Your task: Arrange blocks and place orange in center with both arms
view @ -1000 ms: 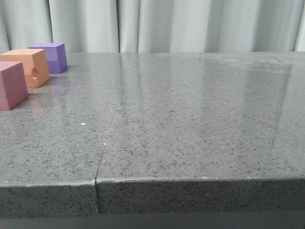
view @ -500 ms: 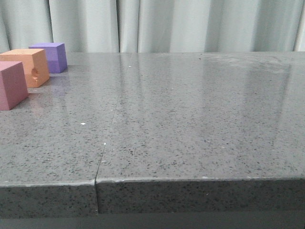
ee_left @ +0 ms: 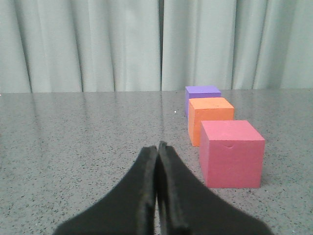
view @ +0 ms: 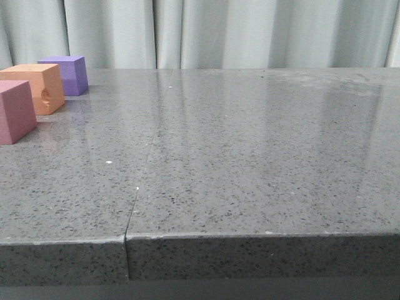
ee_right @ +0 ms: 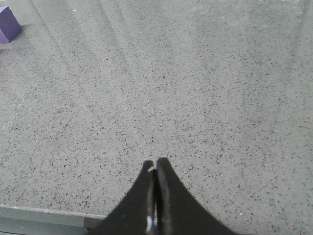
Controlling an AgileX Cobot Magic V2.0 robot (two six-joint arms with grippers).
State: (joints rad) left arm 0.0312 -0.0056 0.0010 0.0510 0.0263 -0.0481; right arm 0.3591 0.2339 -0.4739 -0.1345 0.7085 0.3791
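Three foam cubes stand in a row at the table's far left in the front view: the pink cube (view: pixel 15 111) nearest, the orange cube (view: pixel 36 87) with a dent in its side in the middle, the purple cube (view: pixel 65 74) farthest. The left wrist view shows the same row: pink (ee_left: pixel 230 152), orange (ee_left: pixel 209 119), purple (ee_left: pixel 201 93). My left gripper (ee_left: pixel 157 146) is shut and empty, low over the table, short of the pink cube and to its side. My right gripper (ee_right: pixel 154 163) is shut and empty above the table's front edge; the purple cube (ee_right: pixel 8 24) shows far off. Neither gripper shows in the front view.
The grey speckled stone table (view: pixel 250 156) has a seam (view: pixel 139 187) running from its front edge toward the back. Pale curtains (view: pixel 219 31) hang behind the table. The table's front edge (ee_right: pixel 44 211) lies just beneath the right gripper.
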